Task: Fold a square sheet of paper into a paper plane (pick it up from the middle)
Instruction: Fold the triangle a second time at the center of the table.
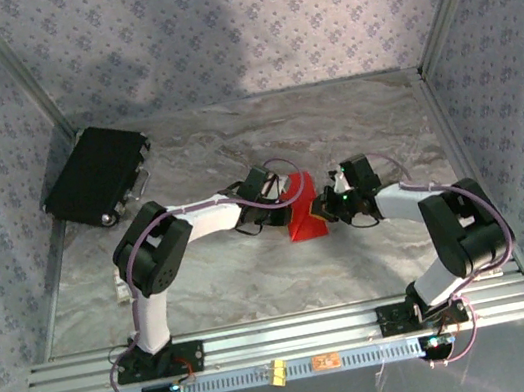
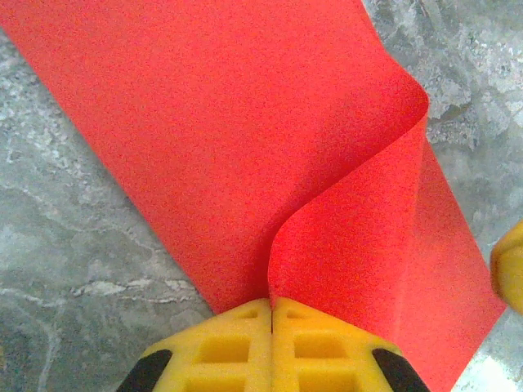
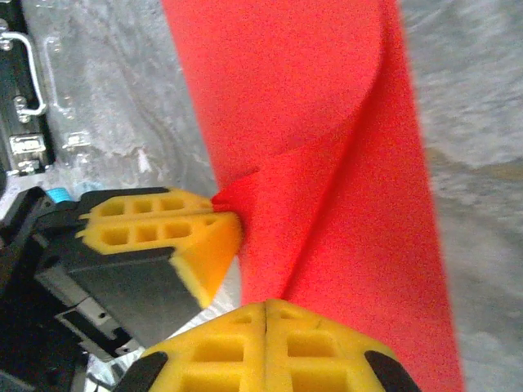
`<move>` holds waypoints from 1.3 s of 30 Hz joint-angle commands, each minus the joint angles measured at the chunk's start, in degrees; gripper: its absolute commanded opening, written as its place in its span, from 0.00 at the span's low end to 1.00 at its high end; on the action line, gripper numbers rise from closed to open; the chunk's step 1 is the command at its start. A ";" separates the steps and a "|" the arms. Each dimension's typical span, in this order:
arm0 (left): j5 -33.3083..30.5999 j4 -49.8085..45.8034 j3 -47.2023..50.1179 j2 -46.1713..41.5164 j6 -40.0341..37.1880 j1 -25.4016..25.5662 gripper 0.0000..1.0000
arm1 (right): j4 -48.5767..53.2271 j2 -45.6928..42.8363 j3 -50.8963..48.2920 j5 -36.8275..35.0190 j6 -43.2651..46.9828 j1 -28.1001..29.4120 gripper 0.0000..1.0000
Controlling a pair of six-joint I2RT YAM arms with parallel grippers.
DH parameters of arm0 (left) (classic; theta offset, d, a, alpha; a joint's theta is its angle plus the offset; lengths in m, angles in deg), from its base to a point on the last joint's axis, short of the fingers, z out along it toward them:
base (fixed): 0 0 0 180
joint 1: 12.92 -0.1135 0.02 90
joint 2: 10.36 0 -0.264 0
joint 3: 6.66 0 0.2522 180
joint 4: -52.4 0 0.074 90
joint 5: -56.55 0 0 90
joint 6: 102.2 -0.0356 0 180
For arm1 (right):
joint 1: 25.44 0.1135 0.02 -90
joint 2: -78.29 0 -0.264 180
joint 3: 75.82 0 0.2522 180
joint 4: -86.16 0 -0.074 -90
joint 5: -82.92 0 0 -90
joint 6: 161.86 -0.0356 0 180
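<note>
From above: left end effector (image 1: 277, 205) and right end effector (image 1: 325, 208) nose to nose near the middle of the grey marbled bench (image 1: 256, 278), the square sheet of paper (image 1: 304, 214) between them, bright red and bunched into a narrow shape. Black case (image 1: 96, 174) well apart, by the far left corner. Small orange tag (image 1: 324, 361) on the near rail, between the two arm bases.

From the left wrist: left end effector (image 2: 271, 304) fully closed, yellow pads pressed flat together with no gap, pinching the paper (image 2: 229, 122) at the start of a soft rolled fold. One flap curved loosely over the other, no sharp crease. Bare bench (image 2: 65, 245) on the left side.

From the right wrist: right end effector (image 3: 267, 309) likewise closed tight but empty, just above the red sheet (image 3: 327, 163), curled over on itself. Left end effector (image 3: 219, 204) coming in from the left, its tips clamped on a corner of the same sheet. Impossible to tell whether resting on the bench or lifted clear.
</note>
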 commanded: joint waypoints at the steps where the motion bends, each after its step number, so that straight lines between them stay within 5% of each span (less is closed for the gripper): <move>1: 0.73 -0.21 0.09 1.34 -0.04 -0.20 0.00 | -4.06 0.67 1.15 0.88 -3.61 2.10 0.00; 15: 1.07 -0.15 -0.08 1.43 -0.04 -0.03 0.00 | -8.38 7.25 3.40 0.66 -5.75 4.68 0.00; 27: 1.42 -0.35 -0.25 1.86 -0.21 -0.01 0.00 | -10.07 9.33 -1.92 -0.08 -4.40 1.39 0.00; 39: 1.52 -1.04 -0.66 2.04 -0.38 -0.04 0.00 | -5.08 4.78 3.09 0.39 -2.24 0.85 0.00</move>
